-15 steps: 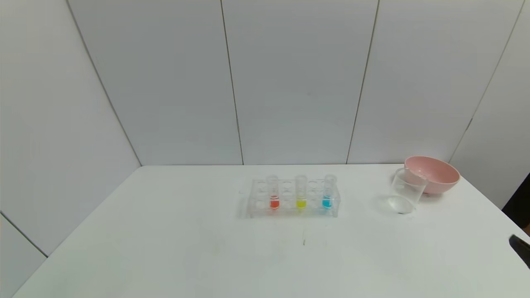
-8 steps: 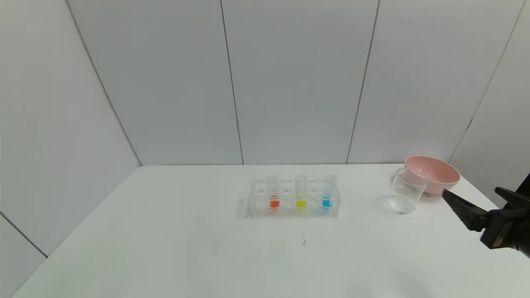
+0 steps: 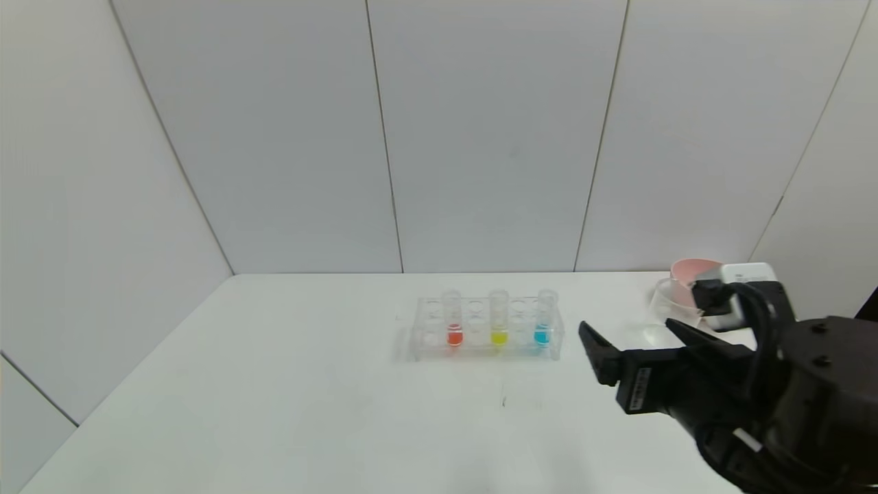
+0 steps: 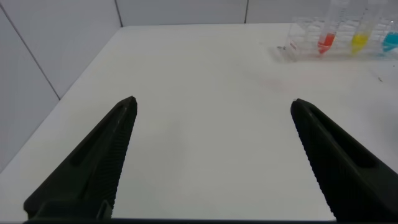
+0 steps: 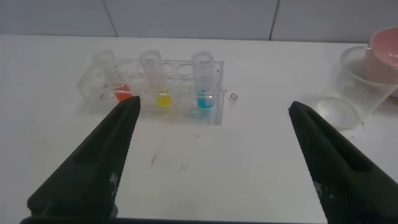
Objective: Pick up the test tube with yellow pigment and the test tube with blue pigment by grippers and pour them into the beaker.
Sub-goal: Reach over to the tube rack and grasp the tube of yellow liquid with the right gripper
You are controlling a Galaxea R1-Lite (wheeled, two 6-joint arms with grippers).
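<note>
The test tube with yellow pigment (image 3: 499, 321) and the test tube with blue pigment (image 3: 543, 320) stand upright in a clear rack (image 3: 432, 336) at mid-table, beside an orange-red tube (image 3: 453, 322). The beaker (image 3: 664, 300) stands at the far right, partly hidden by my right arm. My right gripper (image 3: 627, 328) is open and empty, hovering right of the rack and near the blue tube. The right wrist view shows the yellow tube (image 5: 160, 87), blue tube (image 5: 204, 87) and beaker (image 5: 348, 87) beyond the gripper (image 5: 214, 104). My left gripper (image 4: 214, 101) is open and empty over bare table, left of the rack (image 4: 298, 43).
A pink bowl (image 3: 686, 273) sits right behind the beaker, touching or nearly touching it; it also shows in the right wrist view (image 5: 385, 50). White wall panels close off the back and both sides of the white table (image 3: 274, 412).
My right arm has swung in from the right edge toward the rack, now covering part of the beaker and bowl. The tubes, rack and beaker have not moved.
</note>
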